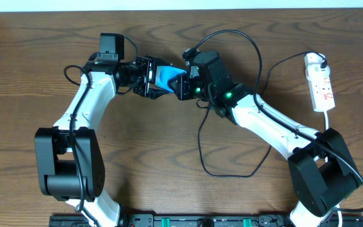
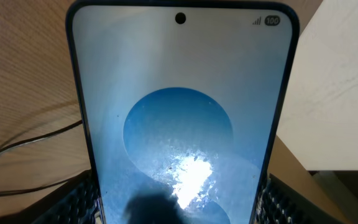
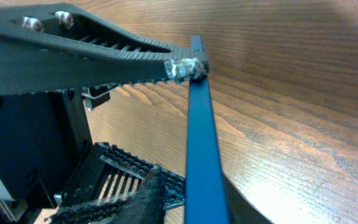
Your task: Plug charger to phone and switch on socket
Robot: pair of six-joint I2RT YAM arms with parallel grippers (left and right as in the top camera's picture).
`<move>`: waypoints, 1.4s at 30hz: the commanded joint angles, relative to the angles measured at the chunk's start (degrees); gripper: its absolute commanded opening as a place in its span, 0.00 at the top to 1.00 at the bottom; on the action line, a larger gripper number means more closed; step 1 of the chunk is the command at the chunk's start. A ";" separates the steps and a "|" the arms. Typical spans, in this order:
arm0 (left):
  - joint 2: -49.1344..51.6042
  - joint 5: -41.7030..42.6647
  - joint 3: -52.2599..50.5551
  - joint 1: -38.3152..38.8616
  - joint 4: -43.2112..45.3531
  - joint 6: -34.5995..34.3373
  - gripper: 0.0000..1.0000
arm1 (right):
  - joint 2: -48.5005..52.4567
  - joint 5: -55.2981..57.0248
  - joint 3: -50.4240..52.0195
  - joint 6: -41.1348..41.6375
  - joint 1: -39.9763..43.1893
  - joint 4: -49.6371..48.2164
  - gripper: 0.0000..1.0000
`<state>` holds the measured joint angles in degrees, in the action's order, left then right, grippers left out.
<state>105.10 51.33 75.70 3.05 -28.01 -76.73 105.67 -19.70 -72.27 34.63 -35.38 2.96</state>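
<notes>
Gripping the phone (image 1: 167, 77), the left pincer (image 1: 158, 79) points it lengthwise at the right pincer (image 1: 183, 86), whose state is unclear.

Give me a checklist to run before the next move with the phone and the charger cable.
1. Blue-screened, black-edged smartphone held by the left gripper: ok, it sits between the ribbed fingers.
2. The right gripper at the phone's end: ok.
3. Connector seated: cannot tell. A small silvery tip touches the phone's edge, but the port is hidden.
4. Thin black cable plugged into the white power strip: ok, a black plug sits at its end.
5. Strip switched on: cannot tell, the marks are too small.
</notes>
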 commanded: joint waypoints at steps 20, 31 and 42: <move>-1.92 2.21 1.84 -0.07 0.26 0.76 0.01 | 0.00 -4.59 -1.07 14.21 3.74 -2.34 0.99; -1.92 2.19 1.84 -0.07 2.84 9.73 0.01 | -0.02 -13.18 -1.16 32.02 10.32 -6.82 0.99; -1.92 7.76 1.84 -0.07 21.77 8.96 0.16 | -0.02 -10.45 -1.16 52.43 8.96 -14.21 0.99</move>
<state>104.77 55.86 76.12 2.85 -7.94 -67.85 105.78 -30.68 -72.27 79.72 -25.39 -9.69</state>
